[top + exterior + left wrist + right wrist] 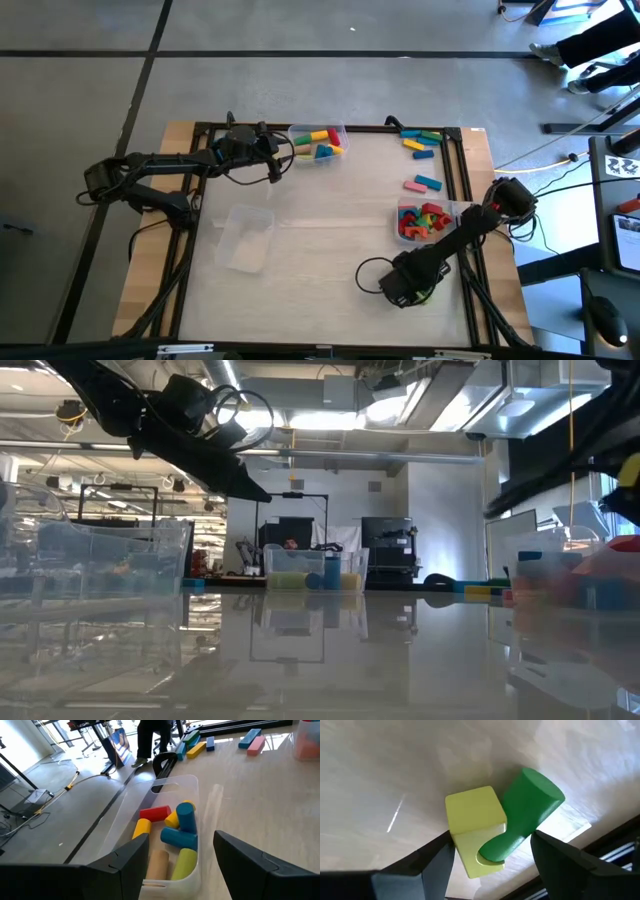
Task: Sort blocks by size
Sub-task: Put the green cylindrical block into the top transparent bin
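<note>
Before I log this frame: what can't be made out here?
- High view: the right gripper covers the yellow block and green block seen from its wrist.
- Low view: the right bin is blurred; its blocks are uncountable.
- High view: the empty clear bin barely shows.

- A robotics lab or workshop, with a large open hall behind the table.
- Bare ducts (330,395) and strip lights run along the ceiling.
- Concrete floor (300,80) with loose cables (75,780).
- Equipment racks (385,545) and stands (292,510) line the back.
</note>
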